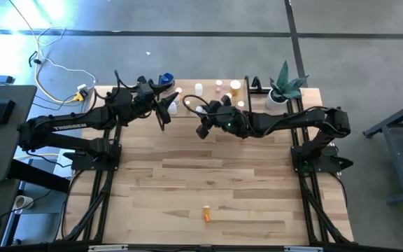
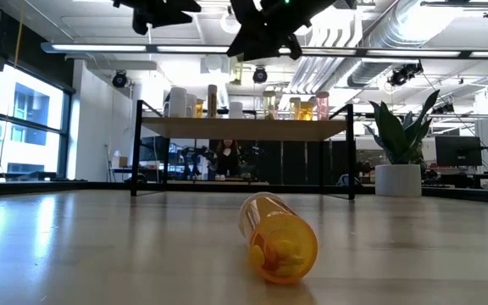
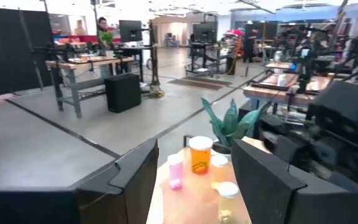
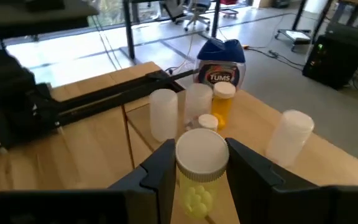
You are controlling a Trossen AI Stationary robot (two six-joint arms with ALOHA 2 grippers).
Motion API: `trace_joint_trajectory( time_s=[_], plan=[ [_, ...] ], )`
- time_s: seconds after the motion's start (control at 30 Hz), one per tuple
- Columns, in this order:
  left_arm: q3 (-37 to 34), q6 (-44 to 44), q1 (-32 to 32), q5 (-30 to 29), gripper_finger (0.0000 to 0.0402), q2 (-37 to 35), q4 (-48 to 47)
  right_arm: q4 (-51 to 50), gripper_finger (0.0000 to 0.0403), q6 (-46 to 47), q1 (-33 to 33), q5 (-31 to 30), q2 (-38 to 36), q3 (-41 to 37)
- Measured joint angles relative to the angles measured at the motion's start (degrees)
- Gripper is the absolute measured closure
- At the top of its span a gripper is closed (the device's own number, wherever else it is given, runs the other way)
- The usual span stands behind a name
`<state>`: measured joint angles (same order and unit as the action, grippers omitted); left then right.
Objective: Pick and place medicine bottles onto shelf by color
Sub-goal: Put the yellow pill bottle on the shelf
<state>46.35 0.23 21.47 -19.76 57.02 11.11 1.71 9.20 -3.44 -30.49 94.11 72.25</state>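
1. Bottles (image 2: 244, 103) of white, pink and amber stand in a row on the shelf (image 2: 244, 128), at the table's twelve o'clock edge in the high view.
2. One yellow-filled bottle with a white cap (image 4: 198, 163) sits clamped between the fingers of the right tool (image 4: 199, 171), which hangs above the shelf's left half.
3. Just past that held bottle stand two frosted white bottles (image 4: 163, 113), a small amber one (image 4: 222, 102) and a large blue-topped bottle (image 4: 220, 65) marked TUMS; another white bottle (image 4: 289, 134) stands apart from them.
4. Left tool (image 3: 194, 177) hovers over the shelf's left end with its fingers spread and nothing between them; ahead of it stand a pink bottle (image 3: 176, 170), an amber bottle (image 3: 200, 154) and two pale ones.
5. One orange bottle (image 1: 206, 213) lies on its side alone on the table (image 1: 187, 175), near six o'clock, well apart from the shelf.
6. A potted green plant (image 1: 283, 89) stands at the shelf's right end, about one o'clock on the table.
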Motion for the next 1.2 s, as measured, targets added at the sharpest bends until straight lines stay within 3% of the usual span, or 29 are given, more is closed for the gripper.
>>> trace_joint_trajectory(
  time_s=[0.23,0.57,0.73,0.9,1.2],
  plan=[
    [0.0,0.0,0.0,-0.43,0.0206,-1.17,-2.75,-2.7,0.0291,6.66,2.98,-10.69,0.81,0.02],
    [0.0,0.0,0.0,-0.4,0.0206,-1.16,-4.06,3.55,0.0291,11.52,4.28,-14.56,6.04,0.02],
    [0.0,0.0,0.0,-0.4,0.0206,-1.14,-4.06,3.8,0.0291,11.32,3.46,-14.88,6.83,0.02],
    [0.0,0.0,0.0,-0.4,0.0206,-1.14,-4.06,3.69,0.0291,8.29,2.1,-10.62,8.06,0.02],
    [0.02,0.0,0.0,-0.4,0.0206,-1.14,-4.04,3.72,0.0291,6.81,0.13,-8.23,8.35,0.02]
  ],
)
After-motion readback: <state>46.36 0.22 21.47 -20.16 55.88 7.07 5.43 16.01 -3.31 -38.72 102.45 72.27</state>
